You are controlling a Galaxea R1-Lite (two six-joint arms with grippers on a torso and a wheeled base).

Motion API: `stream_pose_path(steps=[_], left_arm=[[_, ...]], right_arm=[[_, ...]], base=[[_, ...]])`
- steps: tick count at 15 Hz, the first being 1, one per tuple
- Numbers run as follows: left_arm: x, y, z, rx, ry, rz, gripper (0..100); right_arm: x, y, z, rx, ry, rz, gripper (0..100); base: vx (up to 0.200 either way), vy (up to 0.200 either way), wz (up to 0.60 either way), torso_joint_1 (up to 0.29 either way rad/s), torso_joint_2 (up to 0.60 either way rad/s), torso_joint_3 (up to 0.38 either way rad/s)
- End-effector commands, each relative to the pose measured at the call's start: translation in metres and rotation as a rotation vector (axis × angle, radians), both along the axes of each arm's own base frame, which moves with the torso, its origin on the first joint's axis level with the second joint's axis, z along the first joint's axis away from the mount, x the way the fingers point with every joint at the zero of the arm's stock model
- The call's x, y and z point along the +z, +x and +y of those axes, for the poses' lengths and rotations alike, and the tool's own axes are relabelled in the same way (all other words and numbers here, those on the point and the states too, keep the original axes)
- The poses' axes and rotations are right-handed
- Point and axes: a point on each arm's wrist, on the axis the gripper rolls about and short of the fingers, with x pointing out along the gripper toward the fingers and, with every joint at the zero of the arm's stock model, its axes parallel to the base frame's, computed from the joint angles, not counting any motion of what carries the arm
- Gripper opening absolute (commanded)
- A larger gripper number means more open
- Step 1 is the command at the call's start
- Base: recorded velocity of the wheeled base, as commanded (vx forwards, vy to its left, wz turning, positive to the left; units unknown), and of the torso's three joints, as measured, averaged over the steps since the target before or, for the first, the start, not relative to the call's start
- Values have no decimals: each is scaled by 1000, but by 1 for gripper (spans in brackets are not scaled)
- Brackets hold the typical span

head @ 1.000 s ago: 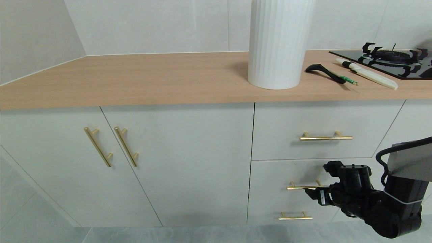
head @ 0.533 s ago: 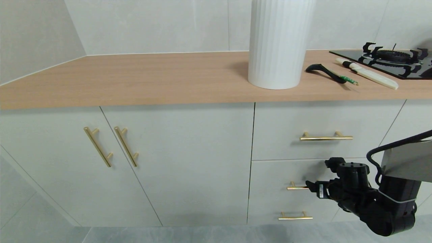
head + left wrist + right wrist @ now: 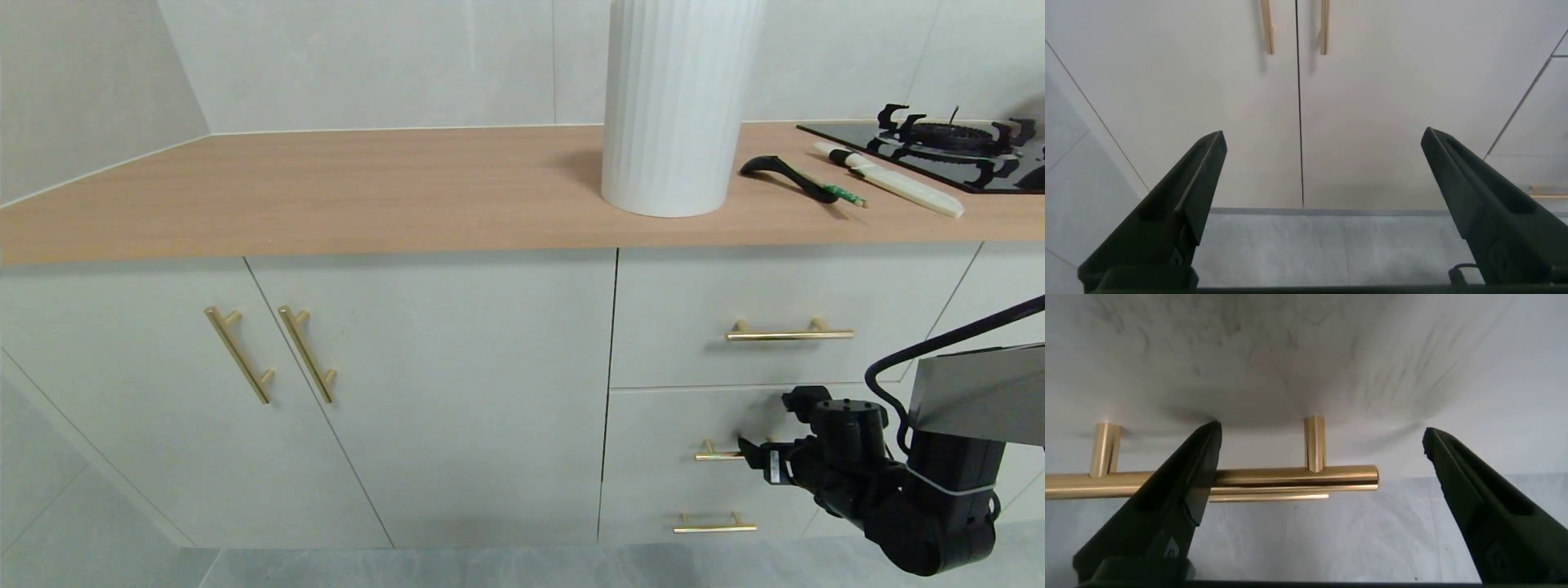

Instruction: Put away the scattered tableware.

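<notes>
- Right hand (image 3: 1321,437) (fingers spread wide) sits at the gold handle (image 3: 1249,480) of the middle drawer (image 3: 669,416), not clamping it; the drawer is shut.
- Left hand (image 3: 1323,137), released, faces the cupboard doors (image 3: 1372,106).
- Black ladle (image 3: 784,175), white knife (image 3: 898,181) and possibly green chopsticks (image 3: 841,193) lie on the surface (image 3: 367,188) beside a ribbed white vase (image 3: 665,106), contents unseen.

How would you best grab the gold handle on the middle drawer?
Grip the middle drawer's handle on its straight bar, between the two posts, coming straight at the drawer front. The bar lies level and stands off the front, so fingers should fit above and below it.
</notes>
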Motion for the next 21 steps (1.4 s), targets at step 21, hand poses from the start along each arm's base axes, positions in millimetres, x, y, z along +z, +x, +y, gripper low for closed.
stream_pose_path(steps=[21], left_arm=[[0,0,0,1,-1,0,100]], right_arm=[[126,-46,30,181,36,56,100]], base=[[0,0,0,0,0,0]])
